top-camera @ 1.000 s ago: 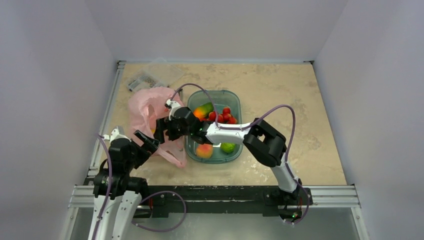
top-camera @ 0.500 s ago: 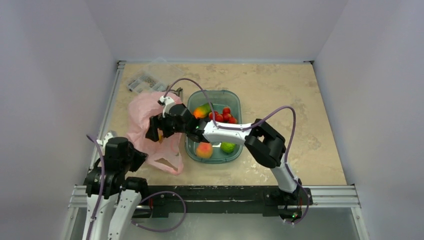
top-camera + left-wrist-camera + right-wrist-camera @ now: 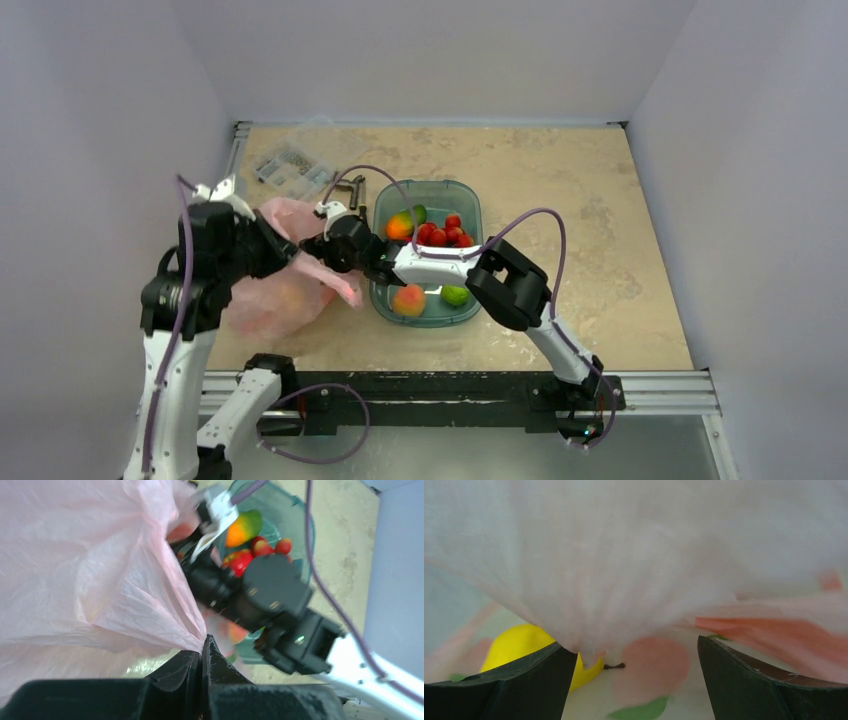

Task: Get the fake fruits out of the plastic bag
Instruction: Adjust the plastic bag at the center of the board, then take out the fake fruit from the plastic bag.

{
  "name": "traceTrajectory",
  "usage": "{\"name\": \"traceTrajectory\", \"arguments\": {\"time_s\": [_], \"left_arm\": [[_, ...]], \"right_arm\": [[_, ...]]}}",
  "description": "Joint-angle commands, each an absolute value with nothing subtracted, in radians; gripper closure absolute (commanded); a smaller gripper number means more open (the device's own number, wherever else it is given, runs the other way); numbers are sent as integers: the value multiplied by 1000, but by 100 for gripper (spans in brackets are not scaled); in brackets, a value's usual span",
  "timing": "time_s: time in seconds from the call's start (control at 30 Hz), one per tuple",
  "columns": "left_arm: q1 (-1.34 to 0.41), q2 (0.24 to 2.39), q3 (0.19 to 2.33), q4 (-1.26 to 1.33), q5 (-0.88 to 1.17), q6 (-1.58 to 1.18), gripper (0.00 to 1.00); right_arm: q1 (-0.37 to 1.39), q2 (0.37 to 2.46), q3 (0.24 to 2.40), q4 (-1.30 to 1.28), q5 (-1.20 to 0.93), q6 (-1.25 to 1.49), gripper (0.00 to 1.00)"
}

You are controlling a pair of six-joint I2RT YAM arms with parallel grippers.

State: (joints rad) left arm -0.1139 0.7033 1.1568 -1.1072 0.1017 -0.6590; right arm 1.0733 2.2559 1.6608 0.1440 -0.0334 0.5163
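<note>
The pink plastic bag [image 3: 270, 295] hangs lifted off the table at the left, and my left gripper [image 3: 202, 647] is shut on a pinched fold of its edge. My right gripper [image 3: 634, 655] is open inside the bag's mouth, under a sheet of pink film [image 3: 634, 555]. Between its fingers shows a pale peach-orange fruit [image 3: 654, 667] printed on the bag. A yellow fruit [image 3: 514, 645] with a dark stem sits against the left finger [image 3: 509, 690]. From above, the right gripper [image 3: 314, 246] is half hidden by the bag, and an orange blur [image 3: 291, 298] shows through the plastic.
A teal tub [image 3: 470, 205] right of the bag holds a green-orange mango-like fruit [image 3: 405, 221], a red bunch [image 3: 445, 233], a peach fruit [image 3: 408, 300] and a green fruit [image 3: 455, 295]. A clear parts box [image 3: 290, 165] lies at the far left.
My left gripper closed on the bag's edge and rose up, lifting the bag. My right gripper reached lower into the bag's mouth.
</note>
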Motion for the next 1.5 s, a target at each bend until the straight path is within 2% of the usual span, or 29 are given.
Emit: {"name": "traceTrajectory", "arguments": {"time_s": [0.0,0.33,0.43,0.67,0.83,1.2,1.47], "left_arm": [[-117,889,1344,-1103,186,-523,100],[-115,556,909,-1122,78,-536,100],[-115,529,919,-1172,63,-562,100],[-115,523,922,-1260,57,-566,100],[-115,511,900,-1223,140,-526,100],[-115,517,890,-1218,195,-496,100],[-115,507,893,-1223,160,-511,100]], "right_arm": [[1074,2201,1644,174,45,560,11],[1074,2162,1622,187,78,491,4],[1074,2154,1629,198,53,431,1],[1077,2144,1626,249,-64,268,1],[1108,2141,1614,321,-137,199,1],[1194,2314,1833,178,92,85,1],[1206,2387,1850,151,88,109,2]]}}
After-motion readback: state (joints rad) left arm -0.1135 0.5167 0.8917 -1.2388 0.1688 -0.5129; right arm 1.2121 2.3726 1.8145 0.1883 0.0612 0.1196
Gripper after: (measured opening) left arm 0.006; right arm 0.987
